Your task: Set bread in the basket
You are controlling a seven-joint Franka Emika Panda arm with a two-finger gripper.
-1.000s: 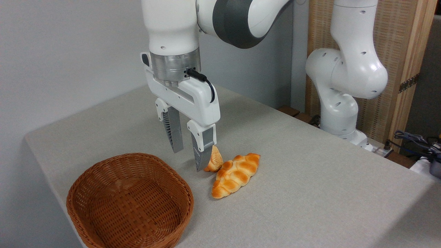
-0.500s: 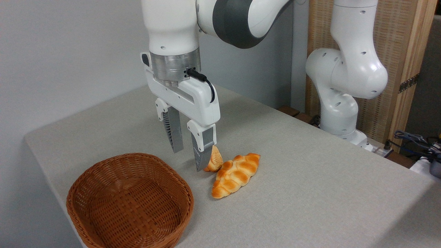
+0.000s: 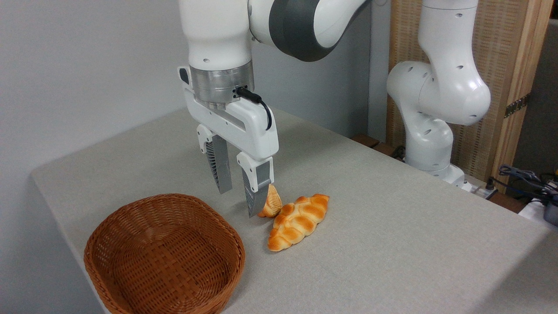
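In the camera view, one shallow woven wicker basket (image 3: 165,255), brown and rounded-rectangular, sits lower left on the matte grey table (image 3: 392,244). At centre lie two glossy breads: the small wedge-shaped bread (image 3: 273,203), ridged and golden-orange, touching a longer braided loaf (image 3: 298,221). The gripper (image 3: 239,203) hangs just left of the wedge, its two ribbed grey fingers (image 3: 221,170) spread apart and holding nothing.

Fixed camera, high, facing table (image 3: 392,244).
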